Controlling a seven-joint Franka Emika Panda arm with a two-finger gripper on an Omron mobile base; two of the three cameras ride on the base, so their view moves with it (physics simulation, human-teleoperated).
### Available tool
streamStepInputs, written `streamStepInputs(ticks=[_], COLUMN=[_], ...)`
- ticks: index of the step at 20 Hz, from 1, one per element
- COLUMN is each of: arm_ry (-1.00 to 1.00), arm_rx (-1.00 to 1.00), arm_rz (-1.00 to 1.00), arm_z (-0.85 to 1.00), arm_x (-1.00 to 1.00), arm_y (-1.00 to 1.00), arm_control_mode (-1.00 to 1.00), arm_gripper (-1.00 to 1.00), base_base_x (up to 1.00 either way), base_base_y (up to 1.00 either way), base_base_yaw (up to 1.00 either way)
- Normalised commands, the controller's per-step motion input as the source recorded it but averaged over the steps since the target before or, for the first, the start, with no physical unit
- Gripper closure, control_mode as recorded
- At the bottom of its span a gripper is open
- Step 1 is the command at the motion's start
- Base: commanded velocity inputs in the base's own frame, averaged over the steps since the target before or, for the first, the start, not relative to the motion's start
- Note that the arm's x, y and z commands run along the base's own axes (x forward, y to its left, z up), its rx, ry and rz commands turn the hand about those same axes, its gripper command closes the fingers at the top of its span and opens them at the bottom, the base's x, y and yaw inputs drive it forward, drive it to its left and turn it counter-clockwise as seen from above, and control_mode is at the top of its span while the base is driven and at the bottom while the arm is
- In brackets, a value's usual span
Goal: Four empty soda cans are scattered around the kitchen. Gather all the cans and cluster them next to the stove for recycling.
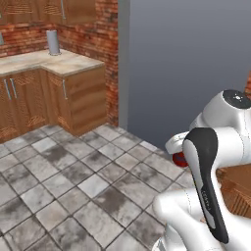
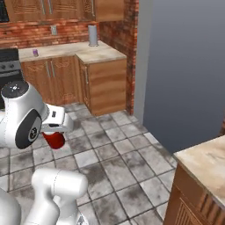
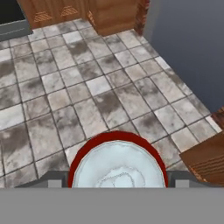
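Gripper closed on a red can, held up over the grey tile floor; silver top of the can faces the hand camera, a finger on each side. From the right base view the red can hangs under the hand, off the floor. A small purple can stands on the corner table by the brick wall, near the stove. A grey cylinder stands farther along that table.
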Motion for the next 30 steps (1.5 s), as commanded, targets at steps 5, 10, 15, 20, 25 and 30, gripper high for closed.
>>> streamStepInputs(ticks=[5,10,15,20,25,30], arm_ry=[0.00,0.00,0.00,0.00,0.00,0.00], arm_rx=[0.00,0.00,0.00,0.00,0.00,0.00], arm_rz=[0.00,0.00,0.00,0.00,0.00,0.00], arm_z=[0.00,0.00,0.00,0.00,0.00,0.00], arm_x=[0.00,0.00,0.00,0.00,0.00,0.00], arm_y=[0.00,0.00,0.00,0.00,0.00,0.00], arm_control_mode=[1.00,1.00,1.00,1.00,1.00,1.00], arm_gripper=[1.00,1.00,1.00,1.00,1.00,1.00], base_base_x=[0.02,0.56,0.83,0.97,1.00,1.00], base_base_y=[0.26,0.16,0.06,0.03,0.00,0.00], base_base_yaw=[0.47,0.32,0.26,0.22,0.20,0.20])
